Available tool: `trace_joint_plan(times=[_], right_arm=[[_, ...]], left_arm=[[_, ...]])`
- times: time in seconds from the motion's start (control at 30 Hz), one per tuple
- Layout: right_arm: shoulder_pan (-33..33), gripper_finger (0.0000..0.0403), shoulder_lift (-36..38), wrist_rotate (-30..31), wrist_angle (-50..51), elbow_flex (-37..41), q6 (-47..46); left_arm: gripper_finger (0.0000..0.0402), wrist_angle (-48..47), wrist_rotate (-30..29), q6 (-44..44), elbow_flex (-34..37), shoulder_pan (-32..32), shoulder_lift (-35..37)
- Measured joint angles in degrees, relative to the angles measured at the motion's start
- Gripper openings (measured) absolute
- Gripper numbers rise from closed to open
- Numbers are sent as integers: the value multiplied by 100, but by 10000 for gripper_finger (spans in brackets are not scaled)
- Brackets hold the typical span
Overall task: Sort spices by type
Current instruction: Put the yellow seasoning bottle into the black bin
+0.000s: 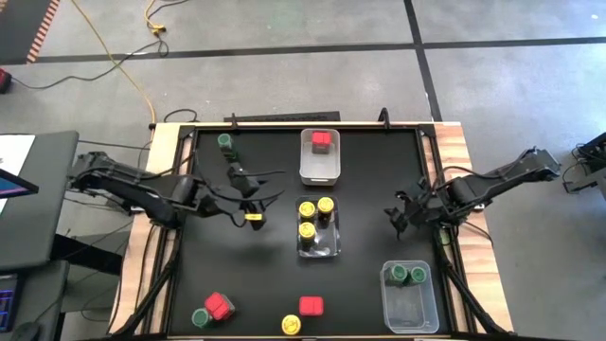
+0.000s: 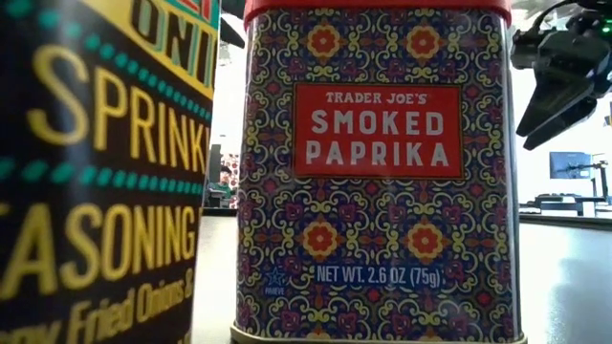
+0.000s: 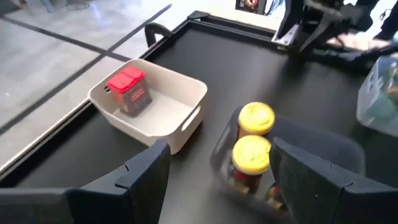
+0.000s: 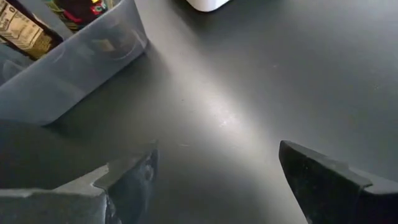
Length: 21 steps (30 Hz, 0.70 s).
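Note:
My left gripper [image 1: 252,203] [image 3: 230,186] hangs open left of the middle clear bin [image 1: 319,239], which holds three yellow-lidded jars [image 1: 307,208] [image 3: 251,154]. The small yellow thing [image 1: 254,217] on my left gripper is a tag. My right gripper [image 1: 401,216] [image 4: 217,180] [image 2: 559,91] is open over bare table, right of that bin. A red tin [image 1: 322,141] [image 3: 129,87] stands in the white bin [image 1: 320,170]. Two green-lidded jars [image 1: 407,275] stand in the near right clear bin [image 1: 409,308]. A green jar [image 1: 225,142] stands far left. Near the front edge stand a green jar [image 1: 201,318], two red tins [image 1: 219,306] [image 1: 311,305] [image 2: 373,172] and a yellow jar [image 1: 291,325].
The black table top [image 1: 369,142] has raised wooden side rails [image 1: 464,152]. Bare table lies between the middle bin and the right gripper, and along the left side. The low view is mostly filled by the paprika tin and a dark yellow-lettered container [image 2: 96,172].

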<state>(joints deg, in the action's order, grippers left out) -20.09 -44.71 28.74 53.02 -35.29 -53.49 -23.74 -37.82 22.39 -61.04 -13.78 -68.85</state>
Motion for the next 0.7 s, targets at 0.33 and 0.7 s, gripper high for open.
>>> trace_joint_plan(times=[0.33,0.7], right_arm=[[-1,356,16,-14,58,0,0],[-1,356,7,-14,68,0,66]], left_arm=[[260,-1408,454,294,-2279,-471,-1559],[260,-2820,433,98,-5071,-1627,-3732]])
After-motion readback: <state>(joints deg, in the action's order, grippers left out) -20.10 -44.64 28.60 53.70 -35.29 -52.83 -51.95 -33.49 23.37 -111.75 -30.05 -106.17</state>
